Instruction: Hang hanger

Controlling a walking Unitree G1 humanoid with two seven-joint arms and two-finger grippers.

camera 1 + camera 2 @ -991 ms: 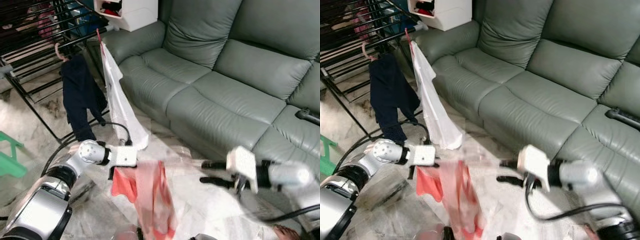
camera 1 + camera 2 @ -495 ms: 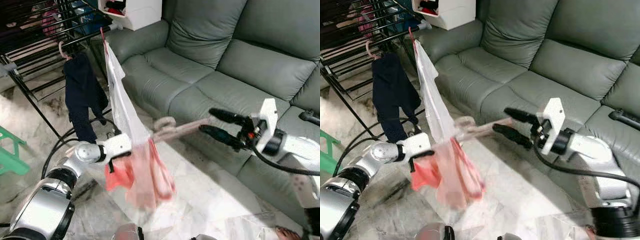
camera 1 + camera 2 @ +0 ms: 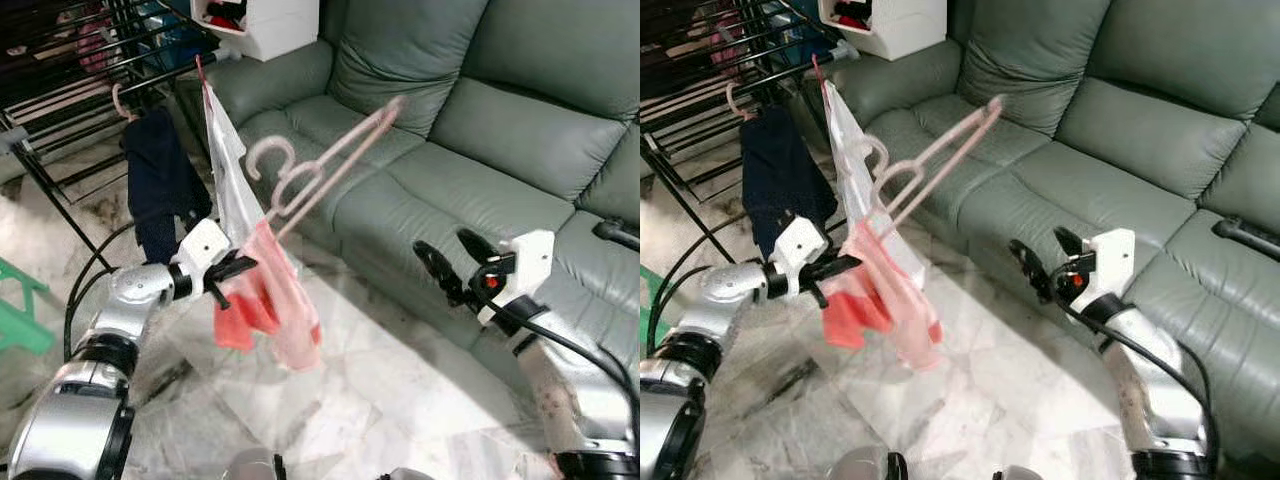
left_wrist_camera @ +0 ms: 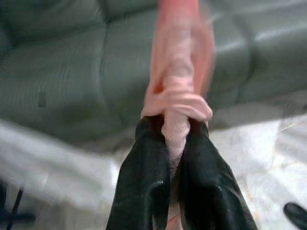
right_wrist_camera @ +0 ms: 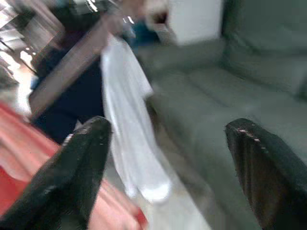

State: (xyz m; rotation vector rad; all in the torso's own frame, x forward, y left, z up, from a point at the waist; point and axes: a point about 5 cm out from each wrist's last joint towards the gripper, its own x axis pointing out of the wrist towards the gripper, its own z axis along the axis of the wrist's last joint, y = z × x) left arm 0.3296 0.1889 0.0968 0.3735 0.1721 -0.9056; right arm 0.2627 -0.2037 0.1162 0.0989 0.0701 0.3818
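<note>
Right, left gripper [image 3: 232,270] is pinched shut on the pink garment [image 3: 275,310], at the low end of the pink hanger [image 3: 325,165]. In the left wrist view the 2 black fingers [image 4: 144,191] press together on a bunched fold of pink cloth. The hanger tilts up and away from that grip, hook [image 3: 268,155] in free air, far tip over the green sofa [image 3: 480,130]. It hangs on nothing; the garment droops below the grip, above the marble floor [image 3: 400,400].

Right gripper [image 3: 455,262] is spread wide, holding nothing, in front of the sofa seat, well apart from the hanger. Right wrist view shows its 2 fingers [image 5: 76,167] far apart.

Black drying rack [image 3: 70,90] stands at the robot's front left. A dark garment [image 3: 160,185] and a white garment [image 3: 235,190] hang from its rail; the white one is just behind the held hanger. A white box [image 3: 265,22] sits by the sofa arm.
</note>
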